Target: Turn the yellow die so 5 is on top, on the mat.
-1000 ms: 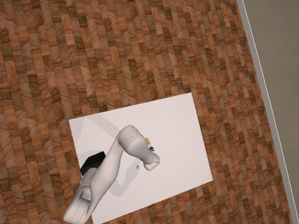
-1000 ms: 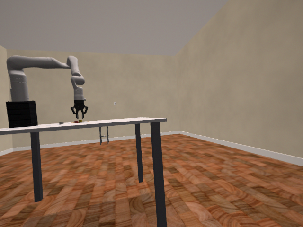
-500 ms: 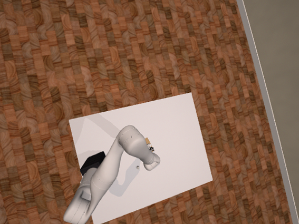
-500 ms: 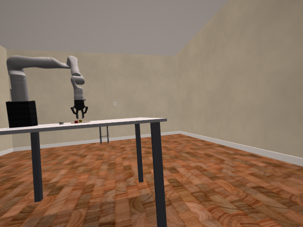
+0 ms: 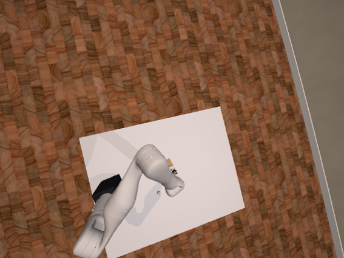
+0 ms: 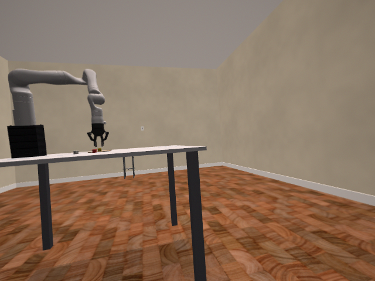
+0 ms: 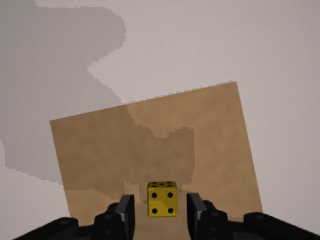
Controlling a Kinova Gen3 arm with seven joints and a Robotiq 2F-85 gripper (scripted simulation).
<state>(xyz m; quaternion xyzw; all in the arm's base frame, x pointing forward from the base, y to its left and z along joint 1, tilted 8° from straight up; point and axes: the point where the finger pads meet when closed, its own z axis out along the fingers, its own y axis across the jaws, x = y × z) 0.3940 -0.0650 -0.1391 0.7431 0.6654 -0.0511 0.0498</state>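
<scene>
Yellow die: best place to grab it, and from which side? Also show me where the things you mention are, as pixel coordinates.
Pinch the yellow die (image 6: 99, 149) (image 7: 162, 201) across its left and right faces as the wrist view shows them, coming straight down. It sits flat, four pips up, those faces upright and parallel. The five faces the far edge in that view, so this grip should leave it free to roll up. Red die (image 6: 94, 150) looks close; I'd keep clear.
</scene>
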